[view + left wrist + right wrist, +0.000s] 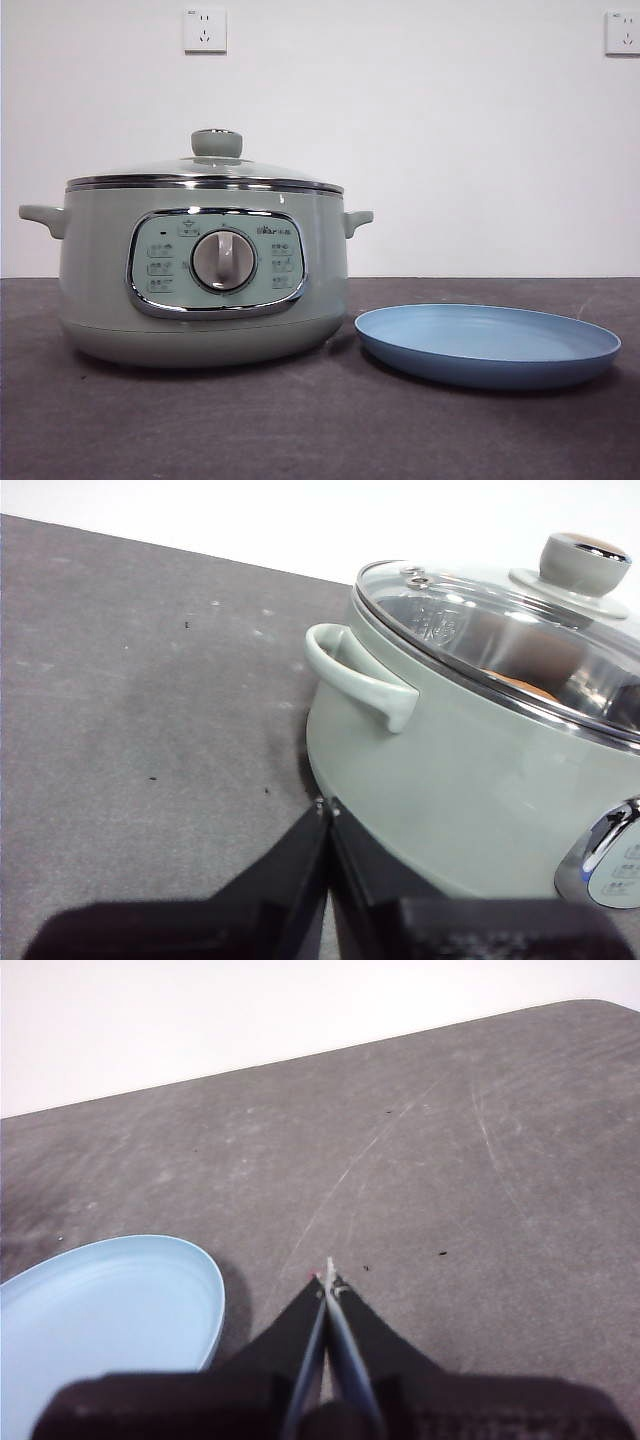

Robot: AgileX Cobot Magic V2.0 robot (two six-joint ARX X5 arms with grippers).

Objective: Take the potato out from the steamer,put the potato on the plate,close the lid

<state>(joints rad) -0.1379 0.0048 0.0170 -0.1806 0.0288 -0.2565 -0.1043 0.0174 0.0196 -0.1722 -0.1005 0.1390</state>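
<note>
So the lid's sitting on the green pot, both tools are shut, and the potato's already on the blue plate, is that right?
Not quite. The plate holds nothing in the front view; an orange-brown shape that looks like the potato shows through the glass lid in the left wrist view. The lid is on the pot, and the left tool and right tool are shut.

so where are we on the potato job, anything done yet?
Nothing done yet. The lid sits on the steamer, and an orange-brown shape, likely the potato, shows through the glass. The plate is bare beside the steamer. Nothing is in hand: the left gripper is shut beside the steamer's handle, the right gripper shut near the plate. Left: lift lid, move potato to plate, close lid.
</note>
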